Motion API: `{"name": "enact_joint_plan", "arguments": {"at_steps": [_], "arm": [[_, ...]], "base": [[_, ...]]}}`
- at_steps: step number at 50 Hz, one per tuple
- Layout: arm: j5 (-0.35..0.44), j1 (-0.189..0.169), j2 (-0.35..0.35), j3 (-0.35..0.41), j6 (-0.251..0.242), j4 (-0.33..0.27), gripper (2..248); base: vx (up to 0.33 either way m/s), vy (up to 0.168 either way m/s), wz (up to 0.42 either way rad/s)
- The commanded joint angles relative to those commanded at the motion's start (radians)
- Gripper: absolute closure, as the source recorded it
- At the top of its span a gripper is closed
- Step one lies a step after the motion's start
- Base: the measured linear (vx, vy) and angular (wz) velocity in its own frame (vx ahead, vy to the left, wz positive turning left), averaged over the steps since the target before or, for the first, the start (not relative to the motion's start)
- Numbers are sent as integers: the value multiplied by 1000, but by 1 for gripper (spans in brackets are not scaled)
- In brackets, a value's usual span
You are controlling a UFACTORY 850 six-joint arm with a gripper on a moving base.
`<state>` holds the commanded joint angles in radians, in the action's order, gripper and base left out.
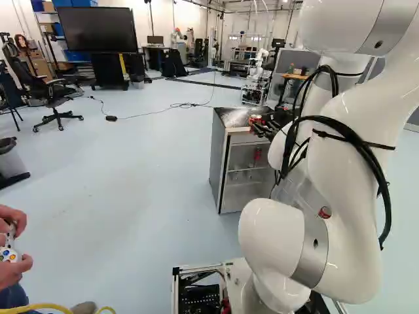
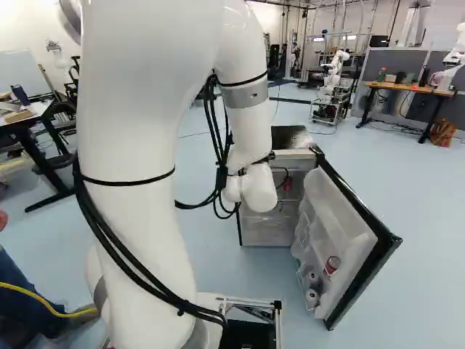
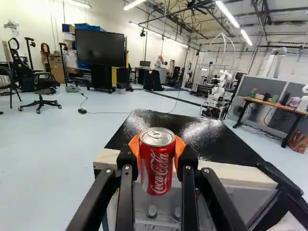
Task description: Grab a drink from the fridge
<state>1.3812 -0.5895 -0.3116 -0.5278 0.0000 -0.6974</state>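
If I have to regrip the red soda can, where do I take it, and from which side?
Probably by the middle of its side wall, coming in level from the arm's side, one orange pad on each flank, as now. The red soda can is upright and straight-walled; its flat lid offers less to pinch.

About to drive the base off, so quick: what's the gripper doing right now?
Gripper: closed on a red can, orange pads on both sides of it.
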Motion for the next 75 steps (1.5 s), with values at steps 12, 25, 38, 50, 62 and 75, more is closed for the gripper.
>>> {"name": "enact_joint_plan", "arguments": {"at_steps": [12,25,38,50,62,75], "arm": [[-19,14,-2,-41,0,0,158],[-31,29,-13,-90,0,0,158],[-35,51,-49,-140,0,7,158],[-36,79,-92,-195,0,25,158],[-36,98,-128,-233,0,50,158],[-36,100,-155,-236,0,77,158]], "base": [[0,0,0],[0,0,0],[0,0,0],[0,0,0],[0,0,0],[0,0,0]]}}
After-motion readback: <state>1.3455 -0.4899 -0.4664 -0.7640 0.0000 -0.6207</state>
